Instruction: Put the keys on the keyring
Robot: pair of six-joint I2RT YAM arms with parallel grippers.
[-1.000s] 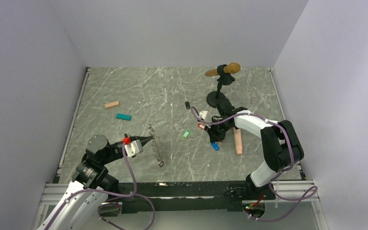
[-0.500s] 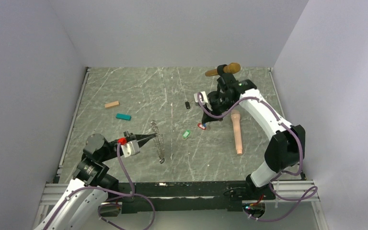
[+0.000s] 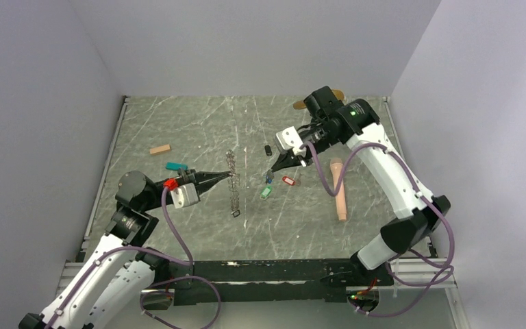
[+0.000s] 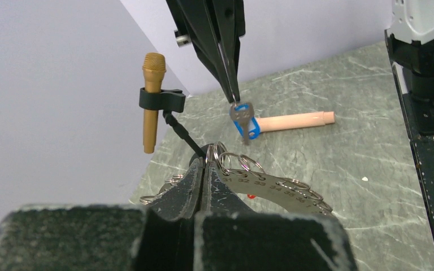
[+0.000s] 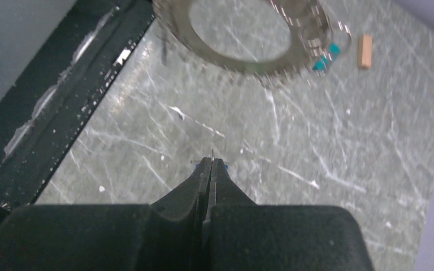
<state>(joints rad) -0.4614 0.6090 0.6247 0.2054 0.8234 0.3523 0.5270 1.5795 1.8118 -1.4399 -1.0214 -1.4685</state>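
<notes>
Left gripper (image 3: 229,174) is clamped shut on the top of the keyring (image 3: 234,195), holding it up so the rest dangles. Can't tell if the low end touches the table (image 3: 178,130). Right gripper (image 3: 274,165) is pinched shut on the blue key (image 4: 244,119), which hangs from its tips in the air, near the keyring but apart from it. Red key (image 3: 287,180) and green key (image 3: 266,192) lie loose on the table below. No key looks threaded yet. My read: all three are left to do, blue first.
</notes>
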